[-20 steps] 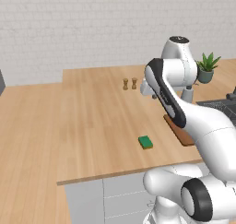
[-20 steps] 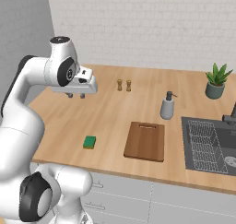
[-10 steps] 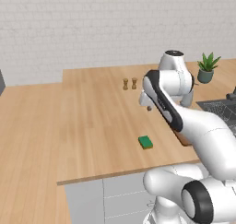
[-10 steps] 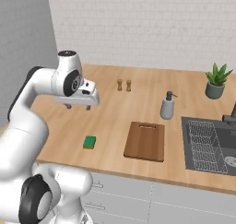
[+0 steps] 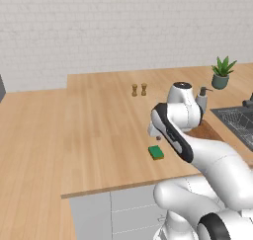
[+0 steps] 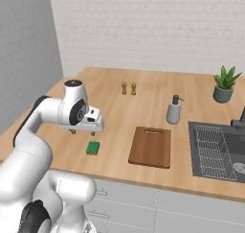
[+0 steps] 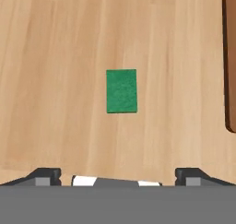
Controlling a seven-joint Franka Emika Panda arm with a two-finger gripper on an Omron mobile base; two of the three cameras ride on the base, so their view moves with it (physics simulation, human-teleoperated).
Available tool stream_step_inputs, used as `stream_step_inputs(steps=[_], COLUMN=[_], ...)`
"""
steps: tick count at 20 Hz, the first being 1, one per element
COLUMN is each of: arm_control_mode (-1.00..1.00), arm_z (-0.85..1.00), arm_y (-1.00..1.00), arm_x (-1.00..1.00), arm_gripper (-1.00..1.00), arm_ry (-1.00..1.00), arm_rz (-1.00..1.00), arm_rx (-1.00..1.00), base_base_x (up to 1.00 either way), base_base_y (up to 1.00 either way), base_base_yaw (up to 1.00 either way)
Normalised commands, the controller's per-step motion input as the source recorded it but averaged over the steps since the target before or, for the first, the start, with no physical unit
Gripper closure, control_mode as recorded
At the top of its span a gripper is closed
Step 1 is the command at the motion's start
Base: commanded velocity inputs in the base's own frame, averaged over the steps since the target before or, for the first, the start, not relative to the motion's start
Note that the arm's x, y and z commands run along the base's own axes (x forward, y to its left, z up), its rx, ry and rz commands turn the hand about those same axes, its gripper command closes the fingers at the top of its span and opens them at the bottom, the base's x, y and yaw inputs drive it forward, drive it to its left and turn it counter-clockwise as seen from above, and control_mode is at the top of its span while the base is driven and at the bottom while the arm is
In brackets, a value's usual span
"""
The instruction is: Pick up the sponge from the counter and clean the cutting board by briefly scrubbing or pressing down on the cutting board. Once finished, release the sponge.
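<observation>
The arm folds forward from the base and bends down, so the hand (image 6: pixel 85 129) hangs above the desk (image 6: pixel 115 112), pointing downward just behind the sponge (image 6: pixel 93 147). In the hand view its two dark fingertips (image 7: pixel 44 174) sit far apart at the lower edge with nothing between them, so the hand is spread wide and empty.

The sponge (image 7: pixel 121 91) lies flat on the desk near the front edge, green face up, apart from the fingers. The cutting board (image 6: pixel 150 146) lies to its right, well apart from it. In the left base view the arm hides most of the board, leaving a brown strip (image 5: pixel 203 132); the sponge (image 5: pixel 156 152) is plain there.

Farther back stand a soap dispenser (image 6: pixel 173 110), two small shakers (image 6: pixel 128 88) and a potted plant (image 6: pixel 225 85). The sink (image 6: pixel 218 150) shows at the right.
</observation>
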Motion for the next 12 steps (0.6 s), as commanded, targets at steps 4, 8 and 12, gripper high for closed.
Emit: stream_step_inputs(steps=[4, 8, 12], arm_control_mode=[-1.0, -1.0, -1.0], arm_z=[-0.42, -0.34, -0.21], arm_y=[0.0, -0.08, -0.12], arm_x=[0.0, 0.03, 0.18], arm_gripper=[-1.0, -1.0, -1.0], arm_ry=[0.0, 0.0, 0.0], arm_rz=[0.0, 0.0, 0.0], arm_rx=[0.01, 0.03, 0.05], base_base_x=[0.0, 0.0, 0.0], base_base_y=[0.0, 0.0, 0.0], base_base_yaw=[0.0, 0.0, 0.0])
